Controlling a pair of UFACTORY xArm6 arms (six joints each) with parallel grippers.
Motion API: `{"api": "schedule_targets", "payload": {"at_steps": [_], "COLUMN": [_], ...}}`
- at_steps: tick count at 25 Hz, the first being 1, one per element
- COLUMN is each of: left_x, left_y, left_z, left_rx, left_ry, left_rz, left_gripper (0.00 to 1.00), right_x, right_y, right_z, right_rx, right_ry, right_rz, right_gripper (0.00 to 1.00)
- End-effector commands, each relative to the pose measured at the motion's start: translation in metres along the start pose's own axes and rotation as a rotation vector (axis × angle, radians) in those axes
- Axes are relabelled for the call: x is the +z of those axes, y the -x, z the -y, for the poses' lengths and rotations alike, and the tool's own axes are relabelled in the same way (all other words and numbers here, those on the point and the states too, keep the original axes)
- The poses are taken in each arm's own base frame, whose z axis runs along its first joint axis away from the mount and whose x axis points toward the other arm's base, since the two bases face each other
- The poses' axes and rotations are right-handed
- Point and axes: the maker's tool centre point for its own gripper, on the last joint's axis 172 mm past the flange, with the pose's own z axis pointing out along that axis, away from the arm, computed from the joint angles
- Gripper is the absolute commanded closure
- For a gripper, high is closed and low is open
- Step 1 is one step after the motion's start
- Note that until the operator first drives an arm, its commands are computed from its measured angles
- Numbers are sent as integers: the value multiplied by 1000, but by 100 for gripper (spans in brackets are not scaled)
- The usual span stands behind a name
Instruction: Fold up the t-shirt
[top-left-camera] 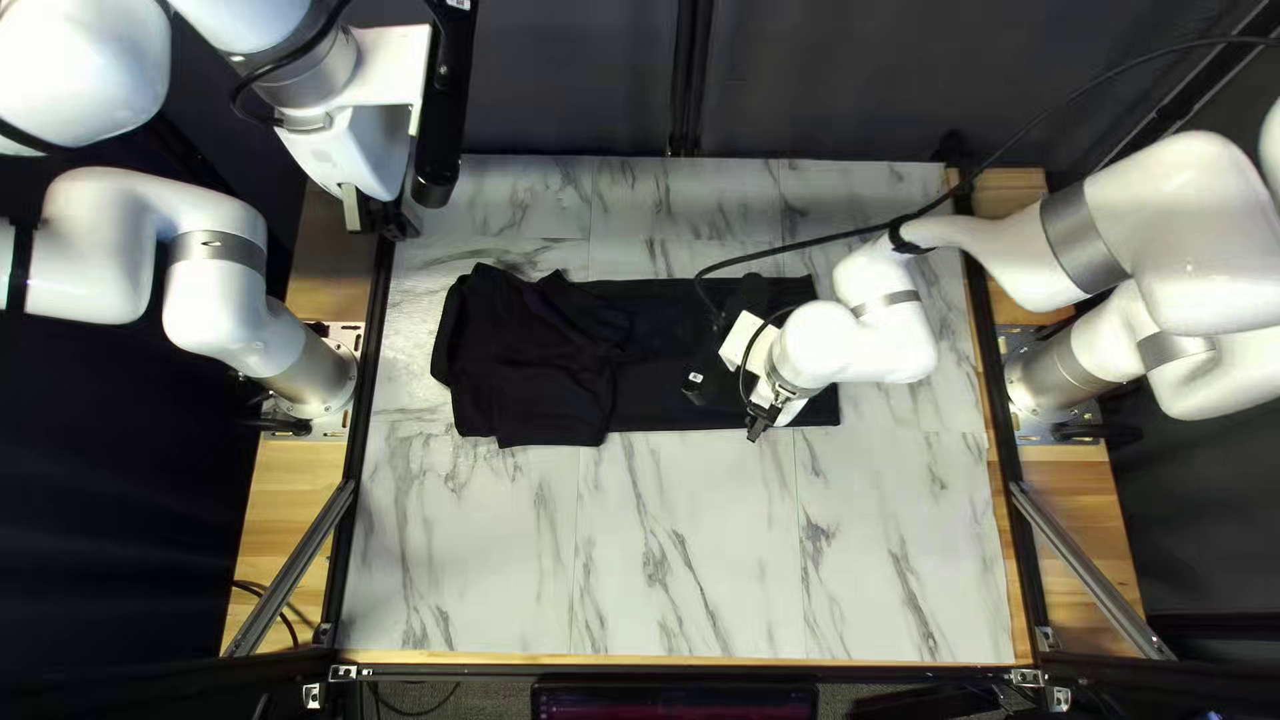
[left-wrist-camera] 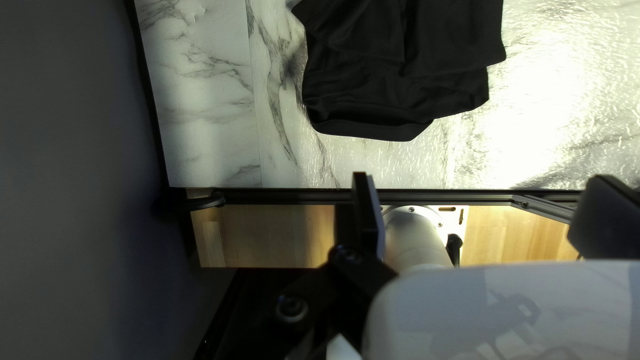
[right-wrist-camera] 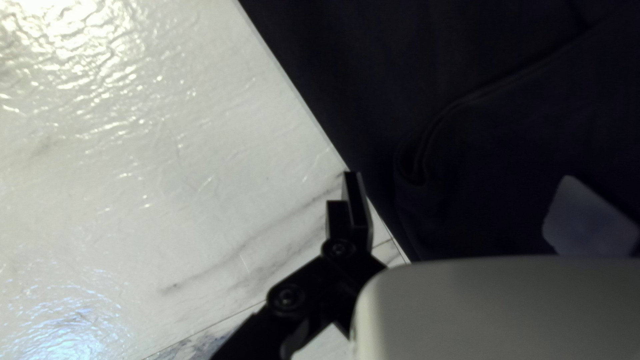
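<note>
And here's the black T-shirt (top-left-camera: 534,374), stretched across the tabletop (top-left-camera: 680,560)! Right gripper (top-left-camera: 728,406) at its smoother half's near edge, fingers wide apart, gripping nothing; left gripper (top-left-camera: 374,218) well apart from its rumpled end, spread and empty.

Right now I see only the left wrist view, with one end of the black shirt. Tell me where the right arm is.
Observer: The right arm reaches over the shirt's opposite end.
Operator: Place its pincer for me.
Observer: One finger shows over the marble table, just beside the shirt's edge.
Operator: Report any cable near there.
Observer: A black cable runs from that arm and loops over the same end of the shirt.
</note>
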Motion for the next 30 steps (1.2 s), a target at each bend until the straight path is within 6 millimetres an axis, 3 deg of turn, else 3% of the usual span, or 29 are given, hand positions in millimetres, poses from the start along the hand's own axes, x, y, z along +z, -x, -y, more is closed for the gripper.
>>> {"api": "schedule_targets", "payload": {"at_steps": [1,6,12,18,23,27,30], "left_x": [0,0,0,0,0,0,0], "left_y": [0,0,0,0,0,0,0], "left_z": [0,0,0,0,0,0,0], "left_rx": [0,0,0,0,0,0,0], "left_ry": [0,0,0,0,0,0,0], "left_rz": [0,0,0,0,0,0,0], "left_gripper": [0,0,0,0,0,0,0], "right_x": [2,1,-17,-50,-65,-63,-50], "right_y": [-5,-7,-15,-38,-57,-69,-72], "right_z": [4,8,15,22,26,31,33], "right_rx": [-10,-18,-23,-25,-26,-29,-35], "right_ry": [3,4,10,30,41,47,49], "right_rz": [4,1,-22,-66,-94,-105,-101], "right_gripper": [100,100,100,100,100,100,100]}}
